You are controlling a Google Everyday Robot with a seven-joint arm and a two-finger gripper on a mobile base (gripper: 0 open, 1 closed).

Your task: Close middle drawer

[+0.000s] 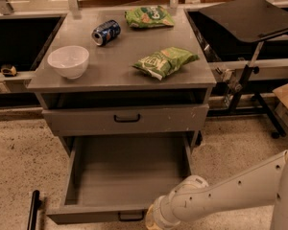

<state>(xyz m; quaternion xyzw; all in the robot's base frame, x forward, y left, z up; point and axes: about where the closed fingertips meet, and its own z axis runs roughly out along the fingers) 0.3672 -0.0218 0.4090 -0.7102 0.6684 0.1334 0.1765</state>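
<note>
Grey metal, the middle drawer [127, 174] stands pulled far out beneath the desk's [120, 75] front edge, under the shut top drawer [86, 121]. My tool [152, 223] sits at the drawer's low front, just right of its black pull handle [131, 217], and whether it is wide or narrow I cannot tell. A white bowl [68, 60] sits near the desk's left edge, a green chip bag [165, 61] towards its right edge.

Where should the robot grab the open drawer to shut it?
The middle drawer is pulled far out. Probably take the small black handle centred on its low front, coming from the front, so it slides straight. The claw sits just right of it.
</note>
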